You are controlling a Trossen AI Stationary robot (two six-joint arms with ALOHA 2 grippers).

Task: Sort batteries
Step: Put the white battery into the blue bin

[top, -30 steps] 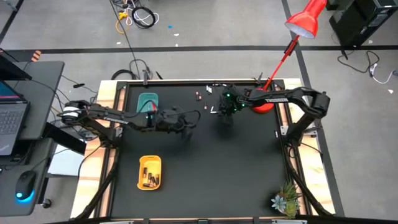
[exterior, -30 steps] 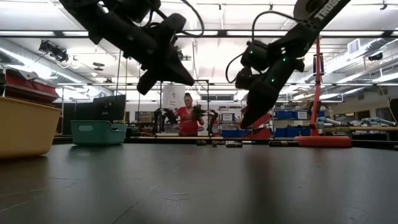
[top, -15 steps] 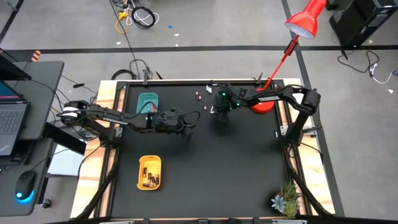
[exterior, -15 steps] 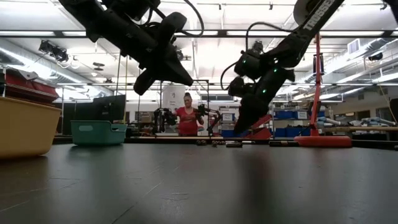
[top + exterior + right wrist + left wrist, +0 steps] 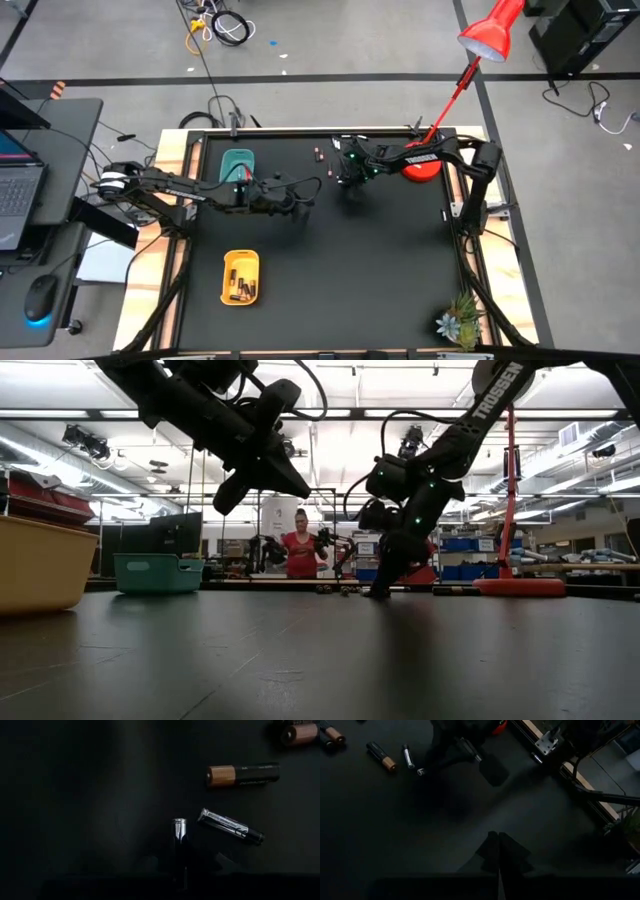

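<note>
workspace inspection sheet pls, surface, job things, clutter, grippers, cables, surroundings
surface: black table top, wooden edges
job's things: loose batteries at the far edge; more in the yellow tray; teal tray, contents unclear
clutter: red lamp base; plant
grippers: right gripper down at the mat, shut on a silver battery; left gripper shut, raised, empty
cables: coiled on the floor
surroundings: laptop; a person behind

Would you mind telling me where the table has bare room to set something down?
The black table is bare between the yellow rectangular tray and the small potted plant. It is crowded along the far edge, around the loose batteries, the right gripper and the teal tray.
</note>
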